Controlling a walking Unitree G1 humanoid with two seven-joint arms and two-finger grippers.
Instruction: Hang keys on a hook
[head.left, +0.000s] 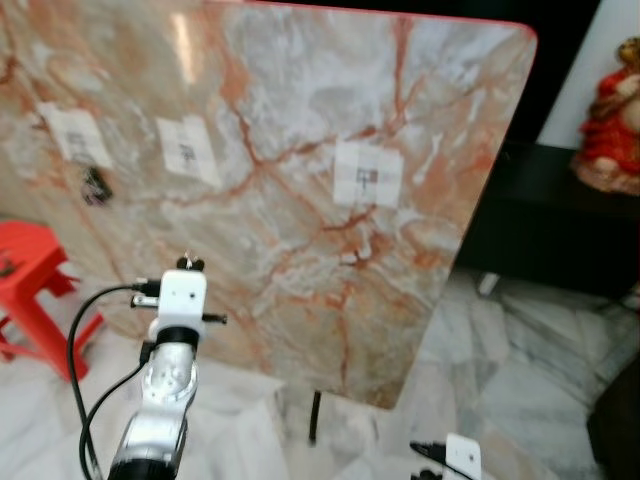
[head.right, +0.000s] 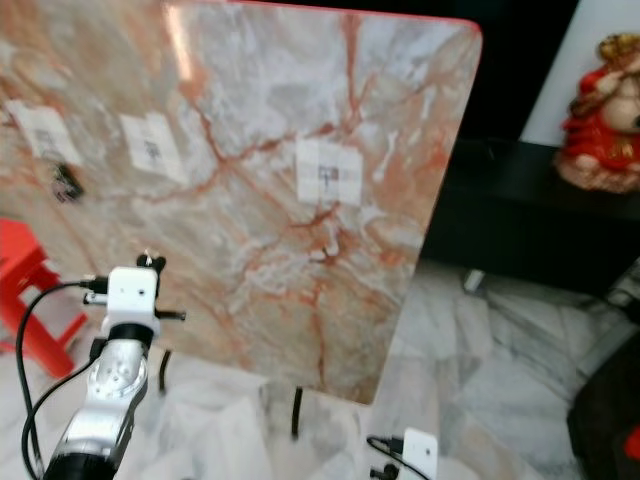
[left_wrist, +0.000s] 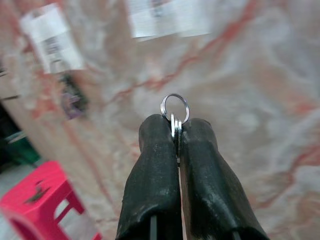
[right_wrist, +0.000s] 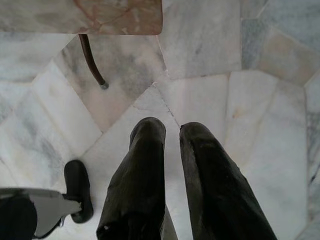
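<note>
Left tool (left_wrist: 176, 131) pressed together on the key ring (left_wrist: 175, 107), ring loop poking out past the fingertips, keys themselves hidden between the fingers. Ahead of the tool, the marble board (head.left: 300, 150) with three paper labels; a small dark hook-like piece (head.left: 96, 185) off to the tool's left, too blurred to confirm. Best kept: loop upright, approach slow and level. One red stool (head.left: 30, 270). Right tool (right_wrist: 170, 131) slightly spread, empty, low over the floor.

Silver arms, black-fingered left claw (left_wrist: 176, 131)
</note>
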